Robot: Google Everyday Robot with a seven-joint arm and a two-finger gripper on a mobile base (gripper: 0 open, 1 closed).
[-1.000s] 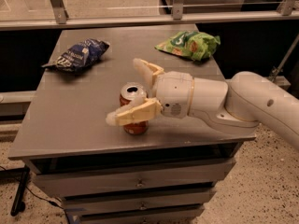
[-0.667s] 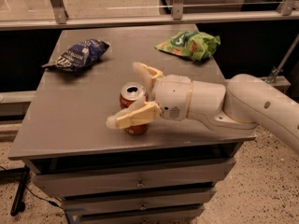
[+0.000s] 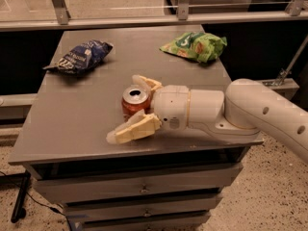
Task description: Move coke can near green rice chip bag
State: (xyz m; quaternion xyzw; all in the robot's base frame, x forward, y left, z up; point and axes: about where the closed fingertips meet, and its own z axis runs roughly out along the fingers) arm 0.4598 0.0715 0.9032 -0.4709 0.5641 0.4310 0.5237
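Your gripper [image 3: 126, 108] sits low over the grey worktop [image 3: 77, 124], jaws wide around the small red aluminium coke can [image 3: 136, 99], unclamped. The crinkly bright green rice chip bag [image 3: 195, 46] lies well apart, so grasp and carry remain.

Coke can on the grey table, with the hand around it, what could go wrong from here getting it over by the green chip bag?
One: the hand straddles the coke can with its fingers spread open; closing unevenly might tip the can. Two: the green rice chip bag lies near the far right edge of the table; arriving too hard could push it off.
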